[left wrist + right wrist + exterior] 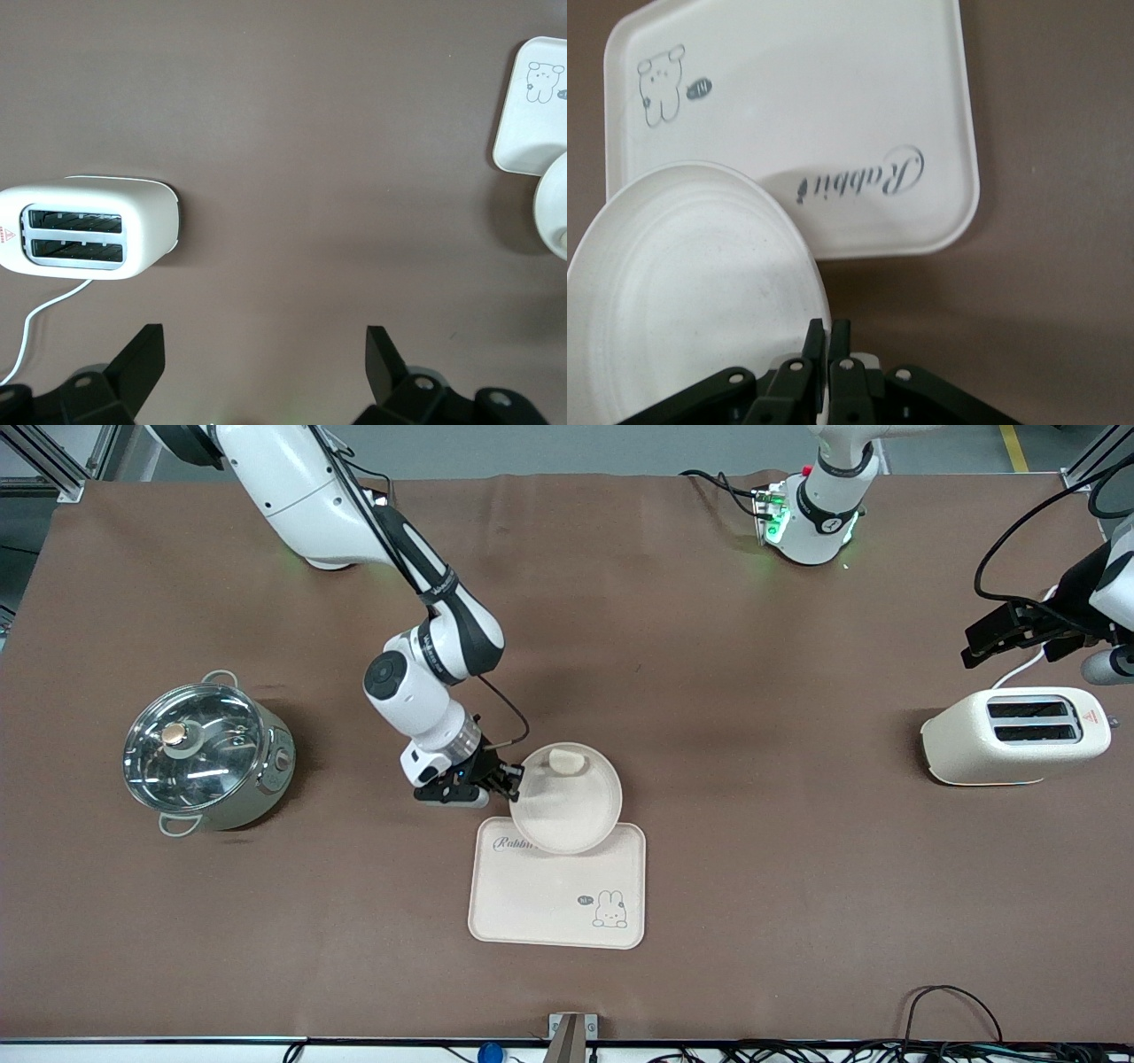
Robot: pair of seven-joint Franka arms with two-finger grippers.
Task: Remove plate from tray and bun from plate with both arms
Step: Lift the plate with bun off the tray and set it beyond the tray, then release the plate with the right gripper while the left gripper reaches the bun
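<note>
Right claw [509, 778]: fingers pinched almost together on the rim of the plate [567, 797], as the right wrist view shows, where the two fingertips [818, 347] meet at the plate's edge [691, 292]. The plate is round, shallow and cream-beige, with faint concentric rings inside a raised rim. It is held over the middle of the tabletop [709, 646], and its portion toward the front camera overlaps the edge of the tray [549, 895], partly covering the word "Rabbit" printed there. Whether the plate touches the tray cannot be told.

The bun [564, 760], a small pale oval lump, lies inside the plate against the rim portion toward the robots' edge of the tabletop.

Left claw [266, 354]: jaws spread wide and holding nothing. It hangs above the toaster [1017, 735], which stands near the left arm's end of the tabletop; this arm waits.

A lidded steel pot [205, 755] stands toward the right arm's end.
</note>
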